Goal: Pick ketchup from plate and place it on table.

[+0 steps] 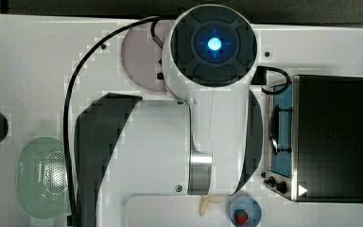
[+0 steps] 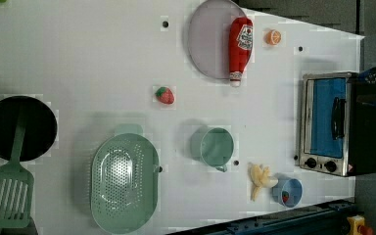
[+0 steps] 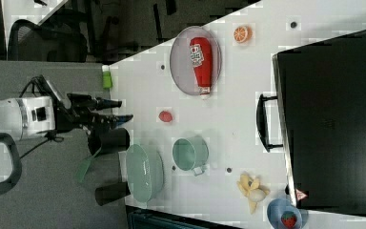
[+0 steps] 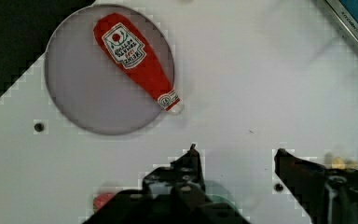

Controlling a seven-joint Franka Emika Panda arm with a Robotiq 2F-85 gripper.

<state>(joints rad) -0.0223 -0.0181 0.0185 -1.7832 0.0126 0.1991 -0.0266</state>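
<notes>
Lying on its side on the plate (image 2: pixel 208 41), the ketchup (image 2: pixel 240 48) rests along the plate's right edge in the left view, cap pointing past the rim toward the surface (image 2: pixel 103 54). The hand (image 4: pixel 237 161) is open and empty, its two fingers spread with clear surface between them in the wrist view, and it stands well apart from the bottle. Judged from this position, the approach is under way, still high above the table. Principal risk: the bottle tapers toward the cap, so a grasp taken near the neck may slip or let the heavier body swing down on lifting. A grasp across the labelled body is likely safer, provided the fingers straddle it squarely. Descending off-centre could push the bottle across the plate or tip the plate's edge. For placement, the strawberry (image 2: pixel 165 95) and the orange slice (image 2: pixel 273 37) lie near the plate; a release point on bare surface between them should be chosen to avoid contact.
</notes>
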